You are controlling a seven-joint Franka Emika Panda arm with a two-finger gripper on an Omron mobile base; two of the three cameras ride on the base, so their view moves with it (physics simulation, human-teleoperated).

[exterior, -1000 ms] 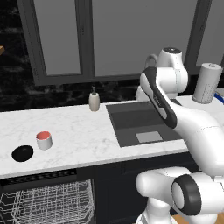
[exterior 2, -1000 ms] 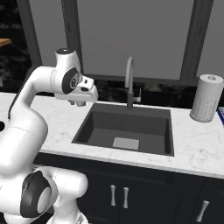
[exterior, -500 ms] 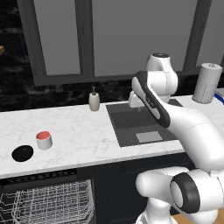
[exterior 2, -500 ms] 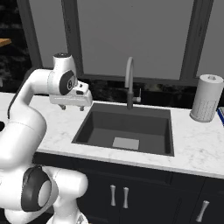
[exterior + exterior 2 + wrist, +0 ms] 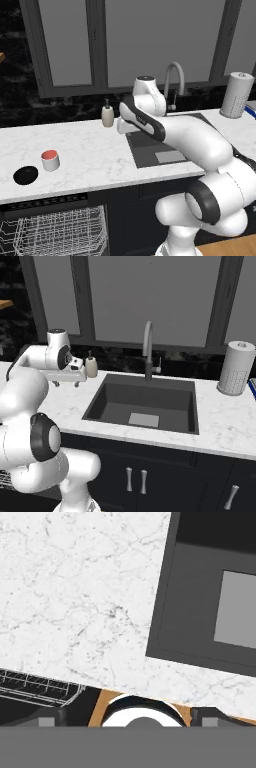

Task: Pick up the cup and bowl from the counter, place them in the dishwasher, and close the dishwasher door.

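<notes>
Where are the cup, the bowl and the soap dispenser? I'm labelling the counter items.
cup (image 5: 50,160), left base view, on its pale side wall below the red rim.
bowl (image 5: 25,175), left base view, middle of its black inside.
soap dispenser (image 5: 91,367), right base view, on its beige body.

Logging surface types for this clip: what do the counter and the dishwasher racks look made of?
The counter looks like polished white marble or a marble-look slab: faint grey veins on white. The dishwasher racks look like white-coated metal wire: a thin white grid, though the render leaves the metal unsure.

Arm bent leftward, pincer (image 5: 66,383) seemingly parted, pointing down
</notes>
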